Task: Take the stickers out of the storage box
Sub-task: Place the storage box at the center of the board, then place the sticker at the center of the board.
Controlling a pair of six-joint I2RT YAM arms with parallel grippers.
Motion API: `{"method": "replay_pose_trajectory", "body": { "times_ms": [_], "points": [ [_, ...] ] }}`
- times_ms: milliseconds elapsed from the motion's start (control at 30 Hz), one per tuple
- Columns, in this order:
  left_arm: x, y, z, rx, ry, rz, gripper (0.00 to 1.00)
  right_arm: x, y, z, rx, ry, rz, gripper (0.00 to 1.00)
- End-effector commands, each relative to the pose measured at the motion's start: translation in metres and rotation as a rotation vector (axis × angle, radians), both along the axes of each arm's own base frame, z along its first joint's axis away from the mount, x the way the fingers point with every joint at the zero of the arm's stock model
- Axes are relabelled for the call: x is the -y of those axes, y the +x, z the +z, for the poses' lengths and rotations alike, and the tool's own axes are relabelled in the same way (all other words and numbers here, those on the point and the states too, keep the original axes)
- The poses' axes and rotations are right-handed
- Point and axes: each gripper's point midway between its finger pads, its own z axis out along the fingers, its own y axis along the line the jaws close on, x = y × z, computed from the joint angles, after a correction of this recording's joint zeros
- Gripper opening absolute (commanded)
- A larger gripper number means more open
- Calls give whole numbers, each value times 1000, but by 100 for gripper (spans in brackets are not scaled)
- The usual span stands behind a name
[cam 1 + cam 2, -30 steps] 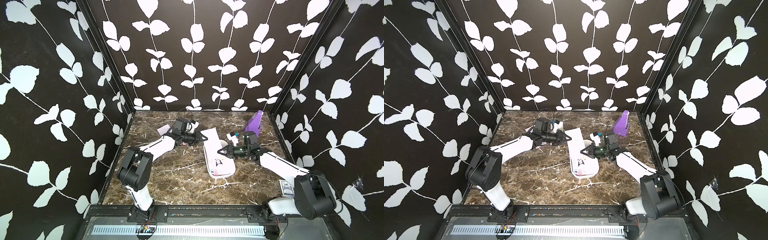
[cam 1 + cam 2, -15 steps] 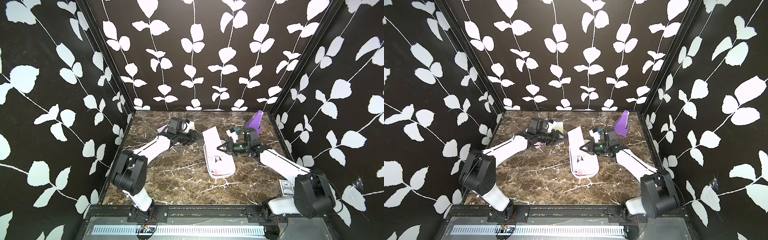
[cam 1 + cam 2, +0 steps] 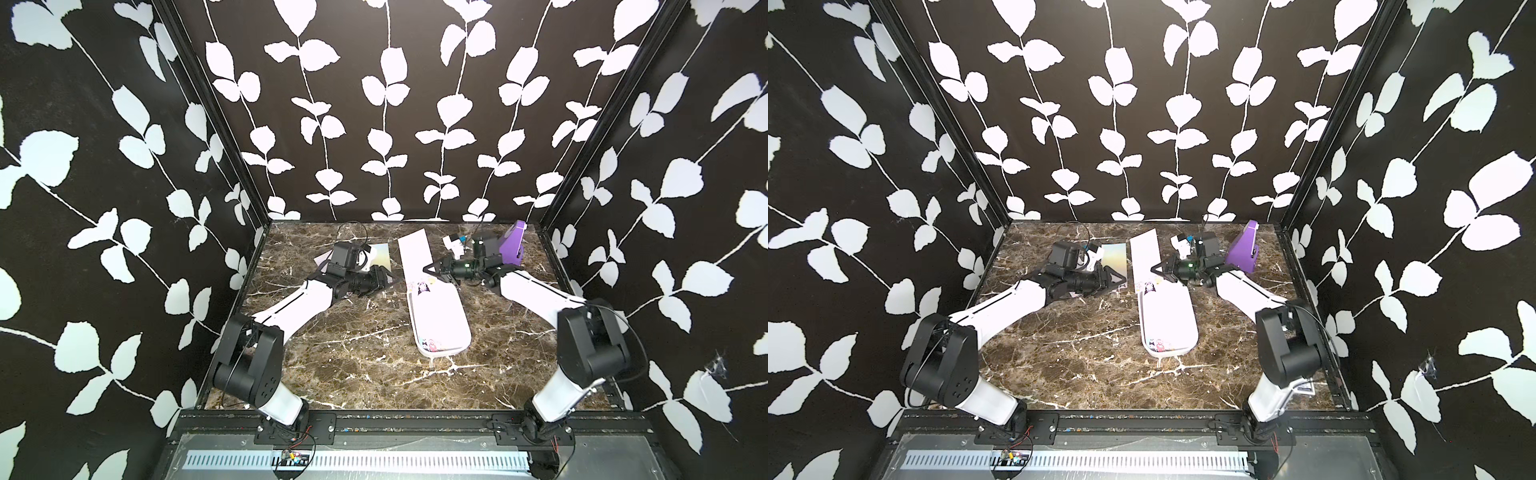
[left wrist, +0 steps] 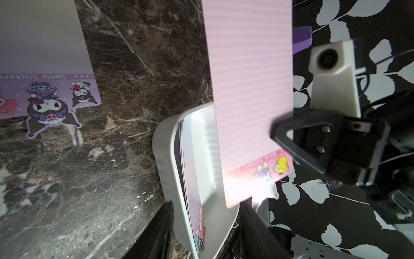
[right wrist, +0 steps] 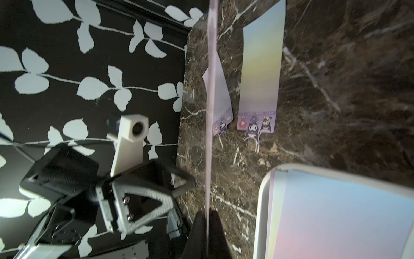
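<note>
Now we have released our left pincer [image 3: 388,277], while our right pincer [image 3: 427,269], clenched on a pink sticker [image 3: 415,255], lifts it from the box [image 3: 444,354]; more remain.

The white-and-black left arm [image 3: 291,309] and right arm [image 3: 536,291] stretch low, wrists turned toward each other. The left black parallel gripper [image 3: 385,277] has its 2 jaws parted, empty. The right black parallel gripper [image 3: 430,269] pinches a thin pale-pink sticker sheet [image 3: 411,257].
</note>
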Motion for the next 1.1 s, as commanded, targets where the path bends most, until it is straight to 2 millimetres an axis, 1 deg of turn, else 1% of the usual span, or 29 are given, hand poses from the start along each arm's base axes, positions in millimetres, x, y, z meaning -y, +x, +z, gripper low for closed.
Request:
{"method": "replay_pose_trajectory", "body": {
  "times_ms": [0, 100, 133, 233, 267, 367, 500, 533, 700, 833, 933, 1000, 1067],
  "points": [
    [-9, -7, 8, 36, 13, 4, 51, -6, 37, 8, 55, 29, -60, 0],
    [-12, -10, 11, 44, 21, 8, 51, -10, 62, -6, 56, 7, -82, 0],
    [-14, -11, 10, 45, 29, 11, 51, -10, 70, -14, 50, -13, -88, 0],
    [-16, -16, 10, 43, 49, 1, 51, -13, 87, -36, 11, -33, -87, 0],
    [-17, -17, 10, 44, 54, -4, 51, -14, 92, -41, 6, -29, -91, 0],
    [-23, -16, 5, 46, 94, 8, 51, -16, 105, -60, -15, -48, -96, 0],
    [-21, -17, 0, 23, 100, -13, 51, -19, 116, -84, -58, -63, -87, 0],
    [-17, -21, 1, 11, 81, -36, 51, -19, 119, -90, -66, -68, -88, 0],
    [-17, -20, -2, 10, 83, -42, 51, -20, 122, -109, -92, -120, -58, 0],
    [-14, -20, -6, -14, 81, -56, 51, -19, 124, -116, -104, -158, -40, 0],
    [-14, -20, -8, -20, 80, -57, 51, -20, 121, -119, -112, -168, -21, 5],
    [-14, -20, -8, -20, 81, -56, 51, -18, 117, -122, -117, -189, -8, 11],
    [-14, -20, -9, -21, 82, -58, 51, -14, 115, -121, -109, -213, -4, 18]
  ]
}}
